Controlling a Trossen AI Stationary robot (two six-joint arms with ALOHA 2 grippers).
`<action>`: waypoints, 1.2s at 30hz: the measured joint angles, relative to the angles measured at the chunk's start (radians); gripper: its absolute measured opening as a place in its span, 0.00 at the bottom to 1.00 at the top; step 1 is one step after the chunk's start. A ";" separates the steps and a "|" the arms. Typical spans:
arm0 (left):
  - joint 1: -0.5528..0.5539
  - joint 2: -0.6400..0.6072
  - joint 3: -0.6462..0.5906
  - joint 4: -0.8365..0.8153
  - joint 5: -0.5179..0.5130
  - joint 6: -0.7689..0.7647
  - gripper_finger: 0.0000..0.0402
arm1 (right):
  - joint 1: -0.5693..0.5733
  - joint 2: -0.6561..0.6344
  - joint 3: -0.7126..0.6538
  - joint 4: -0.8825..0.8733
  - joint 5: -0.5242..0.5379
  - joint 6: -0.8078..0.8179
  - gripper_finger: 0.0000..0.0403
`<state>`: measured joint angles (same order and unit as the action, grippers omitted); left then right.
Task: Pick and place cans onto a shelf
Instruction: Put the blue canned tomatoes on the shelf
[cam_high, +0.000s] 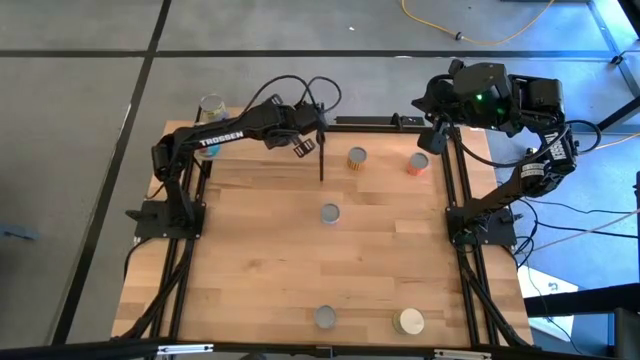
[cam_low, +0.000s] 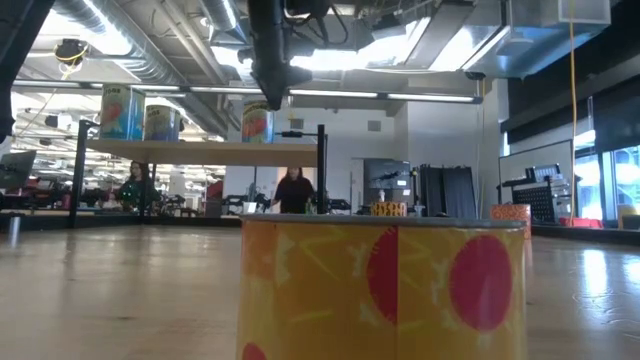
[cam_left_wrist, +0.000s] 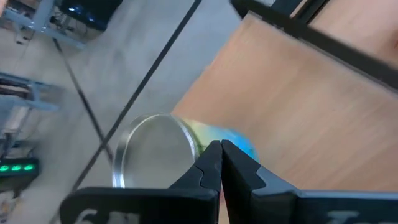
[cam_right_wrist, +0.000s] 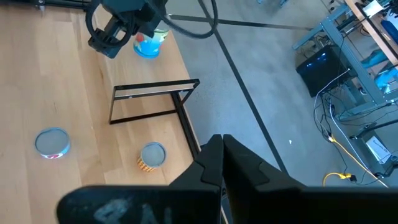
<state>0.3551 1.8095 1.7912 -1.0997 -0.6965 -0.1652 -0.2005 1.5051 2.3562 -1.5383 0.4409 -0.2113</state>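
The shelf (cam_low: 200, 150) stands at the table's far left and carries three cans: two at its left end (cam_low: 122, 112) and one near its right post (cam_low: 257, 122). My left gripper (cam_low: 275, 95) is shut and empty just above that right can. In the left wrist view the silver-topped, blue-and-yellow can (cam_left_wrist: 155, 155) lies right beside the shut fingertips (cam_left_wrist: 221, 149). My right gripper (cam_right_wrist: 221, 142) is shut and empty, raised over the table's far right corner (cam_high: 437, 132). Loose cans stand on the table: orange (cam_high: 357, 158), red (cam_high: 418, 163), silver (cam_high: 329, 212). My left gripper's shut fingertips (cam_left_wrist: 214, 155) point down at the can's upper rim (cam_left_wrist: 189, 146) on the shelf. I cannot tell whether they touch it.
Two more cans stand near the table's front edge, one silver-topped (cam_high: 325, 317) and one cream-topped (cam_high: 411, 321). One yellow-and-red can fills the low view's foreground (cam_low: 385, 290). A black shelf post (cam_high: 320, 160) rises beside the left gripper. People show in the room behind (cam_low: 297, 190).
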 joint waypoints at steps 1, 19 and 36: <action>-0.002 -0.003 0.000 0.017 0.007 0.004 0.00 | 0.000 0.000 0.000 0.000 0.000 0.000 0.03; 0.003 0.055 -0.001 0.137 0.053 0.198 0.00 | 0.000 0.000 0.000 0.000 0.000 -0.006 0.03; 0.028 0.050 0.000 0.078 0.021 0.169 0.00 | 0.000 0.000 0.000 0.000 0.000 -0.004 0.03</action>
<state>0.3835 1.8596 1.7916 -1.0217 -0.6755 0.0037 -0.2005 1.5055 2.3558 -1.5383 0.4408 -0.2153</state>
